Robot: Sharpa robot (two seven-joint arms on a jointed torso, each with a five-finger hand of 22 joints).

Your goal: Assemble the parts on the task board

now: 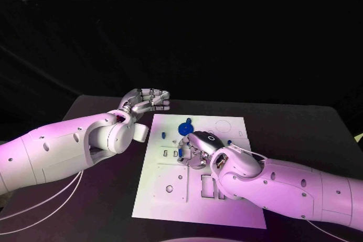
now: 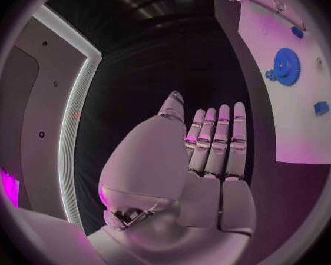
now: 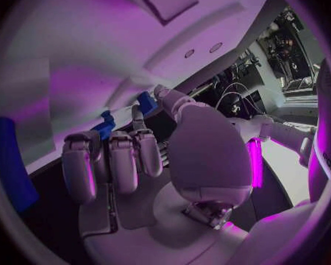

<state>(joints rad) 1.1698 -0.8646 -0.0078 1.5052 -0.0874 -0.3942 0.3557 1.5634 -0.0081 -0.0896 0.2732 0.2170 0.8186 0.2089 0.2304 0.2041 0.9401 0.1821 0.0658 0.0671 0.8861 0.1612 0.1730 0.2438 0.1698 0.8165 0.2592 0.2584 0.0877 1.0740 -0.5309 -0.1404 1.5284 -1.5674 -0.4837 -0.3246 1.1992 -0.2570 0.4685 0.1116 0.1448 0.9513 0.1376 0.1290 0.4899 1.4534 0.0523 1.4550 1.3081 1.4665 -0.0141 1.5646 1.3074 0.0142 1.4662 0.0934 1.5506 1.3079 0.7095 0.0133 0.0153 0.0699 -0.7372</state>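
The white task board lies in the middle of the black table. A blue gear stands near its far edge, also seen as the gear. Small blue parts lie close to the gear. My right hand hovers over the board just in front of the gear with its fingers curled down. A small blue part sits pinched between its thumb tip and a fingertip, with another blue piece behind the fingers. My left hand hovers off the board's far left corner, fingers straight and holding nothing.
Rectangular slots and round holes are cut into the near half of the board. Bare black table lies to the right of the board. A long blue shape shows at the rim of the right wrist view.
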